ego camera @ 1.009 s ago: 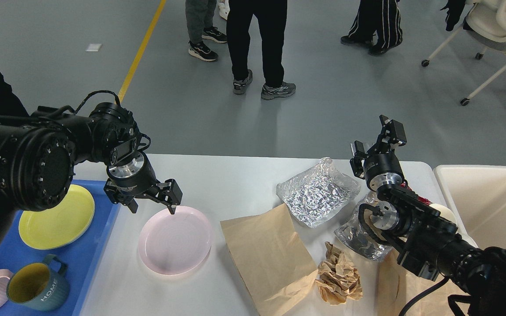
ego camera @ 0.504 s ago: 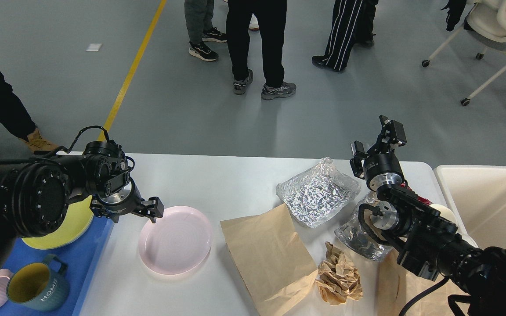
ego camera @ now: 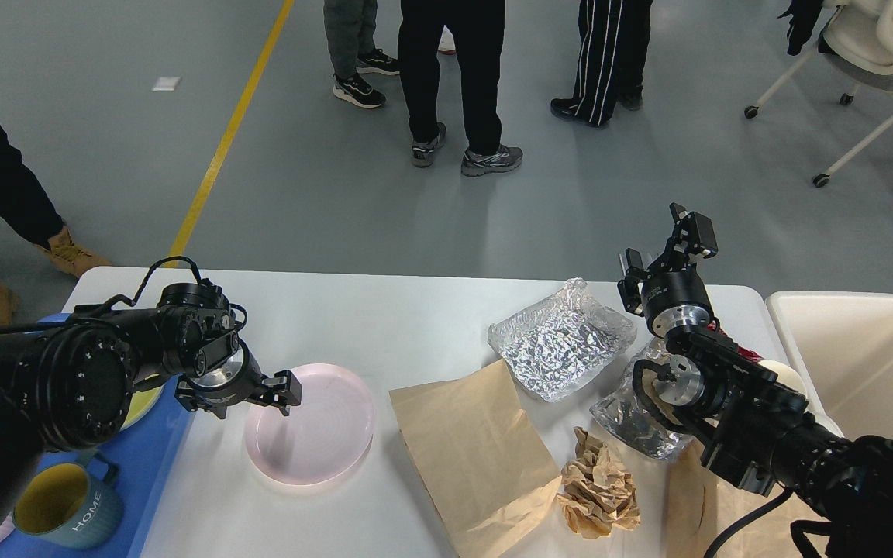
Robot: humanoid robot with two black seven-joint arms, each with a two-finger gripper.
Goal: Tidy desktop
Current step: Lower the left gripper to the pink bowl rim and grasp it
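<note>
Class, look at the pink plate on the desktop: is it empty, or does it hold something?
Empty. The pink plate sits upright on the desktop, its bare inside showing only faint rings; the left gripper is at its rim.

Crinkled shiny foil (ego camera: 561,341), matte desktop (ego camera: 415,325)

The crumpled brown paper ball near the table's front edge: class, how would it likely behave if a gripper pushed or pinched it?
The crumpled brown paper ball looks loosely wadded with deep folds, so it would probably squash rather than resist a pinch. It seems light, likely to skid across the smooth desktop. Its irregular shape suggests tumbling, not rolling far.
</note>
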